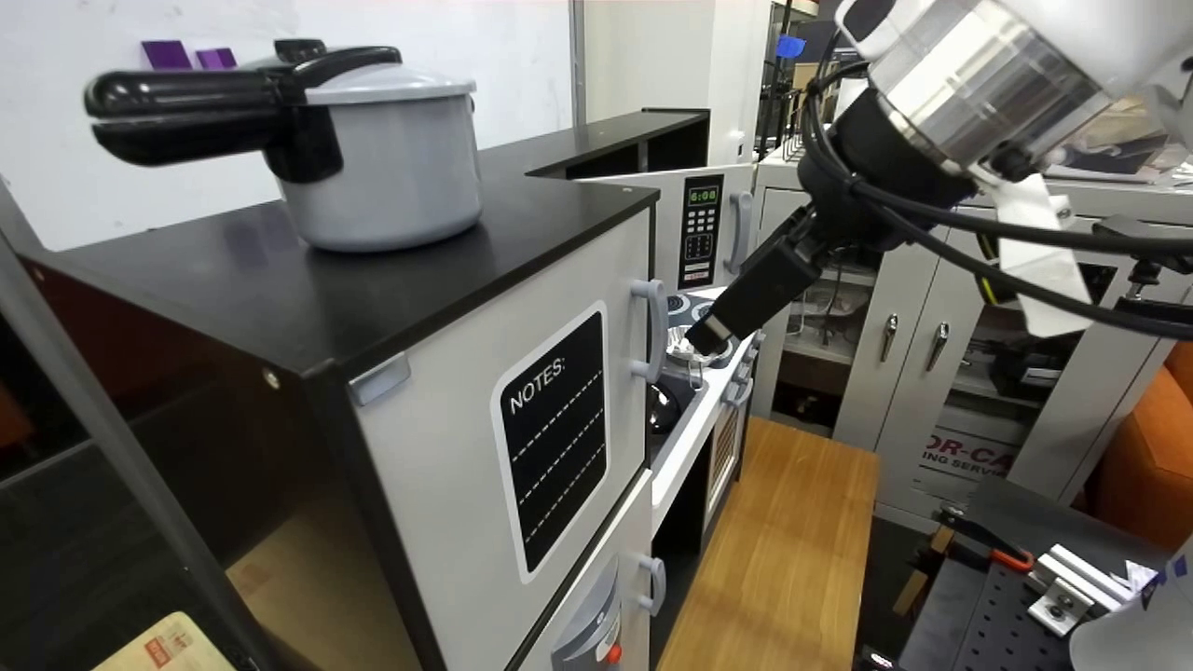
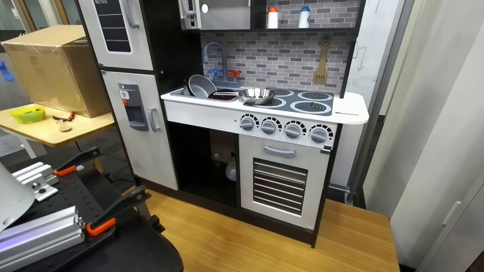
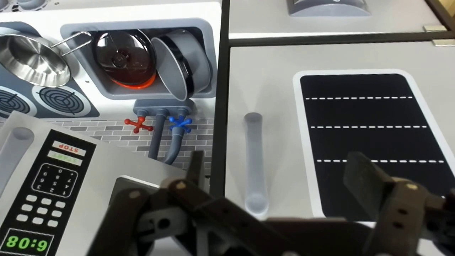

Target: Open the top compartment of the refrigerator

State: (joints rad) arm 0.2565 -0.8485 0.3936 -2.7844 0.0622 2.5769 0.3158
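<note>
The refrigerator (image 1: 233,280) has a black top and sides. Its top compartment (image 1: 438,447) is the upper white door with the black NOTES panel; it is shut in both exterior views (image 2: 140,49). Its grey vertical handle (image 1: 658,328) is at the door's edge towards the sink, and also shows in the wrist view (image 3: 255,163). My gripper (image 1: 710,335) points down towards the handle from the front, apart from it. In the wrist view the gripper (image 3: 279,167) is open and empty, one finger on each side of the handle in the picture. It is out of frame in an exterior view.
A grey pot (image 1: 391,158) stands on the refrigerator. The lower door (image 2: 151,158) is shut. The microwave door (image 1: 671,224) juts out beside the gripper. The sink (image 3: 142,94) holds pans and a metal pan (image 2: 257,96) sits on the stove. Grey cabinets (image 1: 895,391) stand behind.
</note>
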